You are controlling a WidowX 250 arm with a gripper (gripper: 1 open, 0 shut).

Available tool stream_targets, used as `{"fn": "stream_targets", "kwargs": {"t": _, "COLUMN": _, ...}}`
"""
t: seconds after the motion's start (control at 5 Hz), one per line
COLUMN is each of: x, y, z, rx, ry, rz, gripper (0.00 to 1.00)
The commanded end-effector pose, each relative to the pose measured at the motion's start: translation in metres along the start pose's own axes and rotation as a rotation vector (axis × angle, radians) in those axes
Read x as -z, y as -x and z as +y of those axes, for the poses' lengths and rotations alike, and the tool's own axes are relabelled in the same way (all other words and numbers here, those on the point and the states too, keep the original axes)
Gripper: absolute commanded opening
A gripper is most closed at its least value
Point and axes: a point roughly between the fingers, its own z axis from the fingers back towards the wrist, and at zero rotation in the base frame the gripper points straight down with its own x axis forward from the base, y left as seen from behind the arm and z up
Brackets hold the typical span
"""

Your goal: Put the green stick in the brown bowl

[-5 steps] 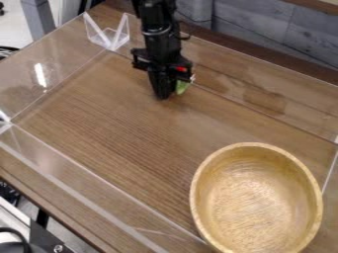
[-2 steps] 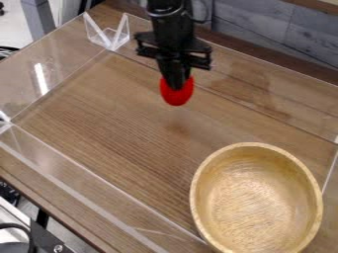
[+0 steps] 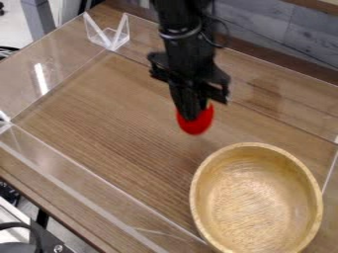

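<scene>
One black pincer (image 3: 196, 107) hung over desk (image 3: 113, 128), pressed together on red thing (image 3: 196, 121), which poked out below tips. Compared with earlier frames, arm had come away from far edge of desk and nearer bowl, red thing travelling with it. Brown bowl (image 3: 256, 203) had stayed at near right corner of desk, red thing just beyond its rim, apart from it. Clear plastic piece (image 3: 106, 33) stood unmoved by far left corner. Whereabouts of green stick: could not tell.
</scene>
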Motion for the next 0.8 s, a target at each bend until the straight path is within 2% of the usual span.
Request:
{"fn": "stream_targets", "kwargs": {"t": 0.0, "x": -0.006, "y": 0.013, "z": -0.022, "rx": 0.061, "ry": 0.017, "rz": -0.007, "gripper": 0.00}}
{"fn": "stream_targets", "kwargs": {"t": 0.2, "x": -0.002, "y": 0.029, "z": -0.045, "rx": 0.036, "ry": 0.033, "rz": 0.016, "gripper": 0.00}}
{"fn": "stream_targets", "kwargs": {"t": 0.4, "x": 0.002, "y": 0.041, "z": -0.057, "rx": 0.030, "ry": 0.050, "rz": 0.037, "gripper": 0.00}}
{"fn": "stream_targets", "kwargs": {"t": 0.6, "x": 0.019, "y": 0.048, "z": -0.066, "rx": 0.025, "ry": 0.051, "rz": 0.055, "gripper": 0.00}}
